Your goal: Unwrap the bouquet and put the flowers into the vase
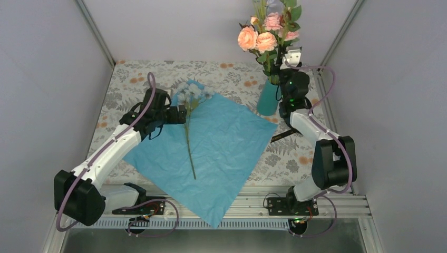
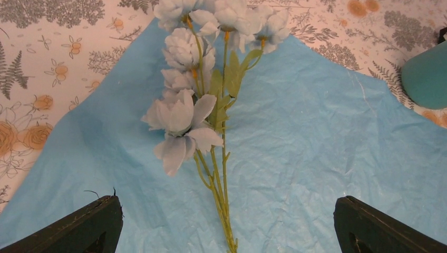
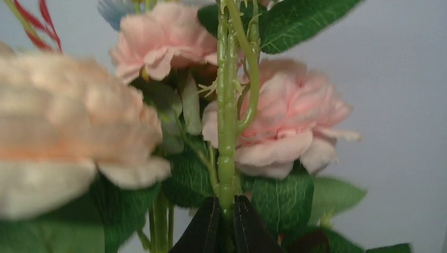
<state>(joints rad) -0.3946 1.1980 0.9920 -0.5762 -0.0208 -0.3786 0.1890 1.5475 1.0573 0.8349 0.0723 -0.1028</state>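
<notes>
Grey walls boxed in a table under a flower-print tablecloth, and a crinkled blue paper sheet lay spread flat across the middle of the overhead view. I saw one spray of pale-blue flowers lying on the sheet, blooms toward the upper centre and its thin stem running down the frame. My left gripper sat at the sheet's left edge beside those blooms; in its wrist view its fingers stood wide apart at the bottom corners, the spray between and beyond them, nothing held. At the upper right the teal vase stood just off the sheet's right corner, holding pink and peach roses. My right gripper was clamped on a green stem among those roses, above the vase.
</notes>
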